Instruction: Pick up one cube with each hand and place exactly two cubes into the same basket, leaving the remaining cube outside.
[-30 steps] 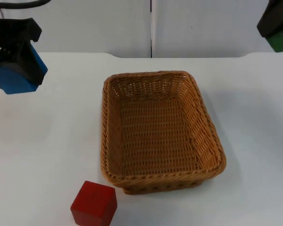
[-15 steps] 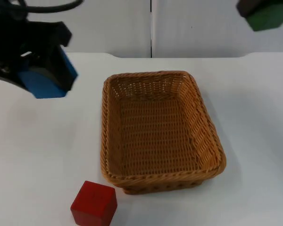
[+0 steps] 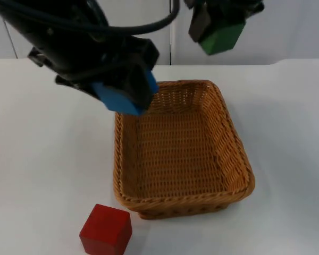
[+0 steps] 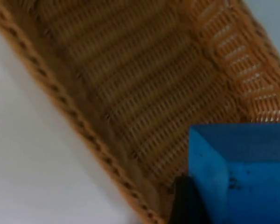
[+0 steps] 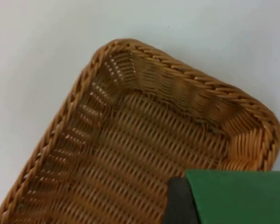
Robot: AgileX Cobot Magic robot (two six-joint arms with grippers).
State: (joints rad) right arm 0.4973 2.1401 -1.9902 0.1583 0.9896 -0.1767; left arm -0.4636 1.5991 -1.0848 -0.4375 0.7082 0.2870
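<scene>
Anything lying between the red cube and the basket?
No. In the top view, only a narrow strip of bare white table separates the red cube from the basket.

My left gripper [image 3: 128,93] hangs over the far-left corner of the scene's middle, fingers clamped on a load, while my right gripper [image 3: 219,29] sits high at the far side, right of centre, also clamped on a load.

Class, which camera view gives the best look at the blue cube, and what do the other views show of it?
The left wrist view: the blue cube looms close over the basket, three faces clear. The top view shows the cube largely hidden inside the left hand, at the basket's far left corner. The right wrist view shows the green cube instead.
</scene>
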